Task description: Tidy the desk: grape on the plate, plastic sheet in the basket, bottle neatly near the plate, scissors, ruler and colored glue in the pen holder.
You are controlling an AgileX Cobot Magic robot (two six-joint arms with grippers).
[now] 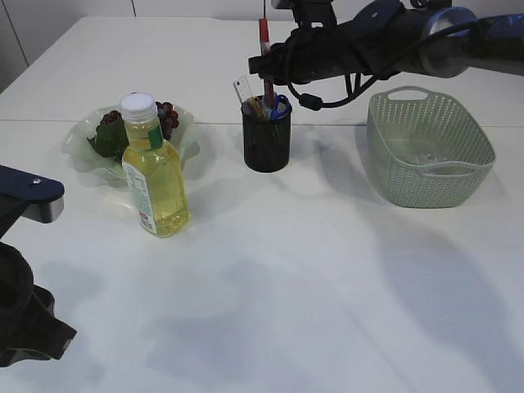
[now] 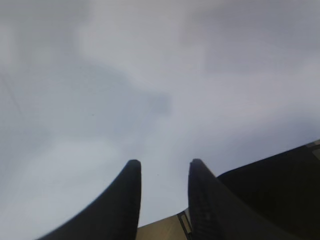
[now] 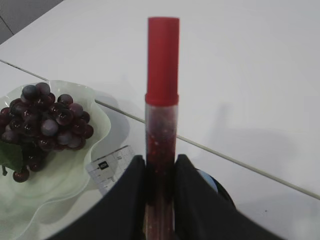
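On the white table [image 1: 327,270], I've got the right hand [image 3: 160,170] pinching the colored glue [image 3: 162,90] upright over the pen holder [image 1: 267,143], ready to drop; the left hand [image 2: 164,172] waits spread, empty.

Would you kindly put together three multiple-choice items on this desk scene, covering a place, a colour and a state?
1. Where is the bunch of dark grapes?
A. on the pale green glass plate
B. in the basket
C. in the pen holder

2. What colour is the glue stick's cap?
A. blue
B. red
C. yellow

3. What is the right gripper doing?
A. hanging empty
B. holding the bottle
C. gripping the glue stick

Answers:
1 A: the grapes lie on the plate.
2 B: the cap is red.
3 C: the right gripper clasps the glue stick above the black mesh pen holder.
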